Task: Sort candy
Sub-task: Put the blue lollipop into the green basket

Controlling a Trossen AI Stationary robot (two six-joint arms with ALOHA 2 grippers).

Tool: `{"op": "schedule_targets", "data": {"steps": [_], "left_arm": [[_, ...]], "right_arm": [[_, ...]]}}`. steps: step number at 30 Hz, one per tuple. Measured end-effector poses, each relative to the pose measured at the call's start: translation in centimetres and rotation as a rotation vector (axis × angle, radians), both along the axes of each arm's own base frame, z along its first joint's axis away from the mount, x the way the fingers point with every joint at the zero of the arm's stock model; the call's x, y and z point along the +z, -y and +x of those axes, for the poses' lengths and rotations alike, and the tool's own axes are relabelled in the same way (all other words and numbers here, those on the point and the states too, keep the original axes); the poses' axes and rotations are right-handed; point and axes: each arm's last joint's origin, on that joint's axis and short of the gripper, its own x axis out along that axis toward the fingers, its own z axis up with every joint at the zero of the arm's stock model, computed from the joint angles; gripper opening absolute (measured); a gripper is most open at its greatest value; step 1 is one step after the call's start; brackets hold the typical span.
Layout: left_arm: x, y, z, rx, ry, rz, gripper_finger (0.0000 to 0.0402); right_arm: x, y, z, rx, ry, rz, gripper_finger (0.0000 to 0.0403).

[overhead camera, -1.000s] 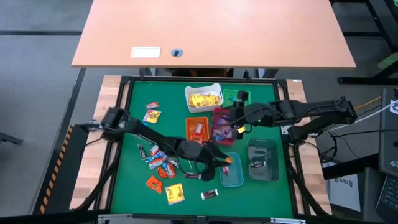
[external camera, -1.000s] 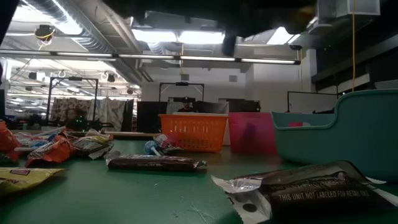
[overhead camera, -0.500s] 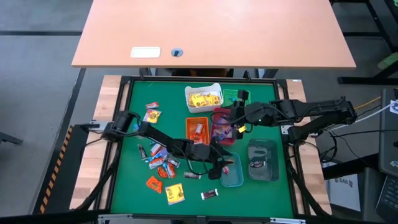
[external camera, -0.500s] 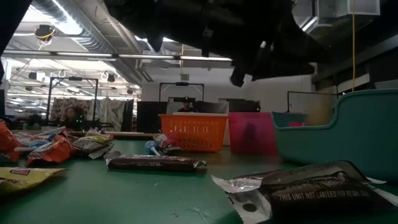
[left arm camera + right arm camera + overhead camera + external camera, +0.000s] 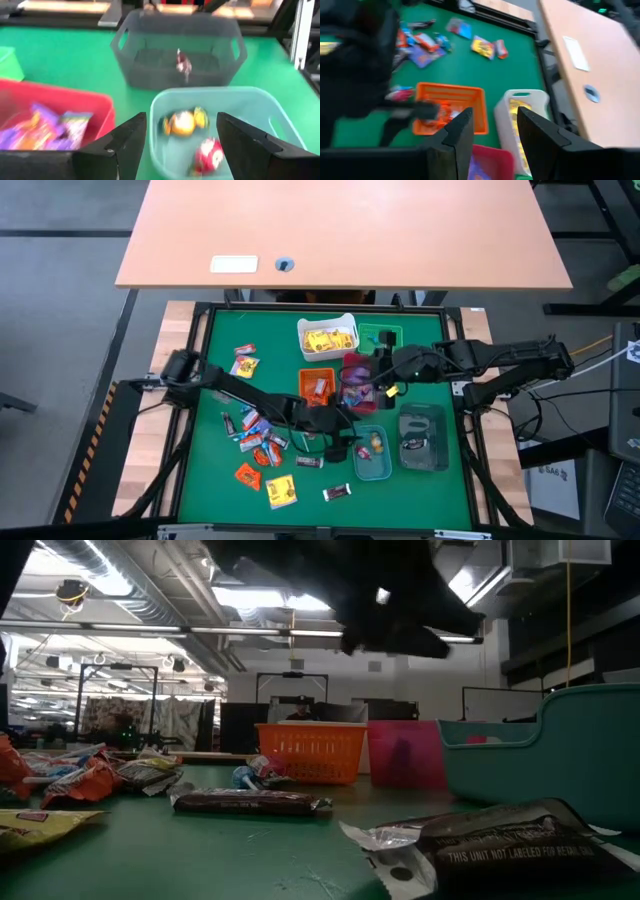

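My left gripper (image 5: 348,437) hangs open and empty at the left rim of the teal bin (image 5: 372,465). In the left wrist view its fingers (image 5: 125,147) frame the teal bin (image 5: 160,107), where a yellow-orange candy (image 5: 182,122) and a red candy (image 5: 207,154) lie on the floor. My right gripper (image 5: 374,387) is open and empty above the red bin (image 5: 355,372); its wrist view (image 5: 492,132) looks past the orange bin (image 5: 451,107) and the white bin (image 5: 520,117). Loose candy (image 5: 257,436) lies on the green mat at the left.
A grey bin (image 5: 422,438) holds one candy (image 5: 183,63). The white bin (image 5: 327,337) holds yellow candy, and a green bin (image 5: 375,334) stands beside it. The orange bin (image 5: 318,385) stands left of the red bin. A dark candy (image 5: 250,802) and a silver-edged wrapper (image 5: 490,835) lie near the front edge.
My left gripper has come down a little at the teal bin and opened wider. The yellow-orange candy that was at its fingertips now lies in the teal bin.
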Motion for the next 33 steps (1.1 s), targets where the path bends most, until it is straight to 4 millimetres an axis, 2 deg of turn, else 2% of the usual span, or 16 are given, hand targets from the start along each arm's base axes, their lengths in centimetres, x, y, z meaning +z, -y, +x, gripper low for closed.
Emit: {"op": "schedule_targets", "data": {"steps": [6, 12, 16, 19, 24, 33], "left_arm": [[3.5, -0.4, -2.9, 0.093, -0.116, -0.178, 0.0221], [4.4, 0.0, -5.2, 0.281, -0.267, -0.531, 0.0220], [3.5, 1.0, -6.2, 0.411, -0.409, -0.725, 0.0220], [2.5, 1.7, -6.9, 0.497, -0.521, -0.806, 0.0220], [1.3, 2.2, -7.9, 0.663, -0.598, -0.814, 0.0220], [-1.3, 2.7, -7.2, 0.784, -0.616, -0.839, 0.0220]], "right_arm": [[-0.1, -0.3, 0.0, 0.077, -0.012, 0.057, 0.0150], [-0.2, -0.3, -0.1, 0.079, -0.030, 0.057, 0.0150], [-0.2, -0.3, -0.1, 0.080, -0.032, 0.057, 0.0150], [-0.2, -0.3, -0.1, 0.080, -0.031, 0.057, 0.0150], [-0.2, -0.3, -0.1, 0.080, -0.031, 0.057, 0.0150], [-0.3, -0.3, -0.1, 0.080, -0.030, 0.057, 0.0150]]}}
